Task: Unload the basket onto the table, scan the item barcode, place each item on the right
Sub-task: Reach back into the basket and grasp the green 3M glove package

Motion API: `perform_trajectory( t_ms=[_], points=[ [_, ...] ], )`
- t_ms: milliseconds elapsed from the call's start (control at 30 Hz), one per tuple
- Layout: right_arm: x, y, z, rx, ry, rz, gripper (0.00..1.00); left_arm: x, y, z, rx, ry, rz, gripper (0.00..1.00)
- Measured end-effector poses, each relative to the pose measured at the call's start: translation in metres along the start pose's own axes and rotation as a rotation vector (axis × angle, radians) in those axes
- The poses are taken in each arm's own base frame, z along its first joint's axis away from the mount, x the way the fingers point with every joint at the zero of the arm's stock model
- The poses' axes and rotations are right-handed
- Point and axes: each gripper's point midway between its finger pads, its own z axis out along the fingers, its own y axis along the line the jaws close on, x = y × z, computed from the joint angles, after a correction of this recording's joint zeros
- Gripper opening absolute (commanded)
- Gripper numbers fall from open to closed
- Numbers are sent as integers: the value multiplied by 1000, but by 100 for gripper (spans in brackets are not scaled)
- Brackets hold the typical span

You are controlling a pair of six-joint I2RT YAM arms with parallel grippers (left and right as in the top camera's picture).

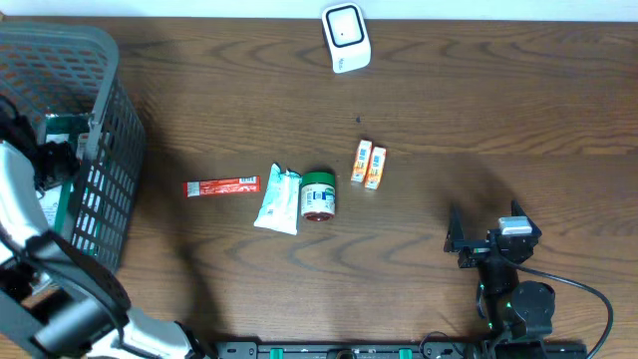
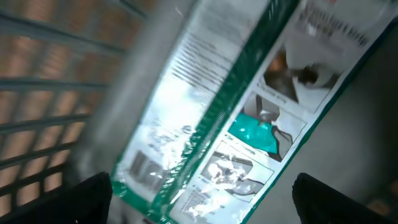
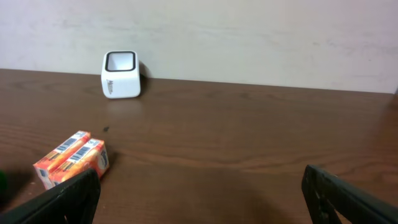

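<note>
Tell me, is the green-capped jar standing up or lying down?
Lying on its side: from above, the jar shows its label with the green cap at one end.

The left arm has white tube parts joined by black round bits; lower down it looks grey and shiny, though that part is blurry. The right arm is black all over, with a small pale block on top and tiny green lights; a thin black cable loops from it; its fingers are flat, dark and blocky.
</note>
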Motion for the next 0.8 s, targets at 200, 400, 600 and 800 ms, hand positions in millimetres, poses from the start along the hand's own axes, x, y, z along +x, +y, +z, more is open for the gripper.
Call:
perform_trajectory(
  t_ms=[200,400,600,800],
  points=[
    [0,0,0,0,0,0,99,10,-21,35,97,80,74,95],
    [0,0,0,0,0,0,99,16,-31,51,143,115,95,95],
    [0,0,0,0,0,0,99,25,-36,77,153,173,113,95],
    [0,0,0,0,0,0,99,18,-19,79,48,165,83,87]
  ],
)
